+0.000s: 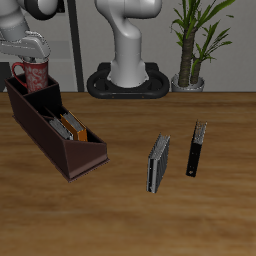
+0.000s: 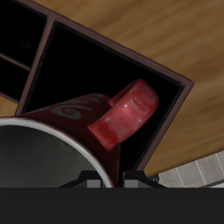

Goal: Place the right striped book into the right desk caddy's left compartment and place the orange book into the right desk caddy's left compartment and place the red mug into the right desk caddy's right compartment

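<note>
the white arm [image 1: 25,45] reaches low from the desk's back edge toward one back corner of the desk. its gripper [image 1: 33,66] points downward, fingers closed on the red mug's [image 1: 36,73] rim; the wrist view shows the mug [image 2: 79,131] close beneath it.

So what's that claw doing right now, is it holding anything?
Gripper: shut on the red mug, held over the caddy's tall end section.

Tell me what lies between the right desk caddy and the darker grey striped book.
Only bare wooden table separates the right desk caddy from the darker grey striped book, as the exterior view shows.
</note>
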Robot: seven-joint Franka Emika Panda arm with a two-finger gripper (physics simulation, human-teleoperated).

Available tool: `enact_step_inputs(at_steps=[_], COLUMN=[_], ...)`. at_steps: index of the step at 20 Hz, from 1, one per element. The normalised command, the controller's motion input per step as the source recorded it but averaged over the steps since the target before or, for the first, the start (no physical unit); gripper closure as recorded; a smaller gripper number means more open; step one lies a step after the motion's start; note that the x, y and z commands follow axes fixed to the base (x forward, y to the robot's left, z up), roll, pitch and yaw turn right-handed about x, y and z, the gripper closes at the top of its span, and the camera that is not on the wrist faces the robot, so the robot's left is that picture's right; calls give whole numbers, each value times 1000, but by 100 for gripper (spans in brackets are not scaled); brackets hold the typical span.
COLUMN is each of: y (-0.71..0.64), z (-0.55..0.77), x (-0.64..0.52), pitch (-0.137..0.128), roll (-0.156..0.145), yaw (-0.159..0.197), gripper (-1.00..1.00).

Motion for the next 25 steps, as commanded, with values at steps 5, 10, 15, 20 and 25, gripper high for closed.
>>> enact_step_inputs(at_steps=[5,10,15,20,25], y=[97,78,-81,34,154], z=[-166,-7,45,104,193], x=[61,-30,19,44,43], pitch=[75,19,-11,-1,-30], roll=[52,3,-29,22,-15], yaw=[-79,-54,-18,-10,37], gripper=[100,-100,-100,-100,-100])
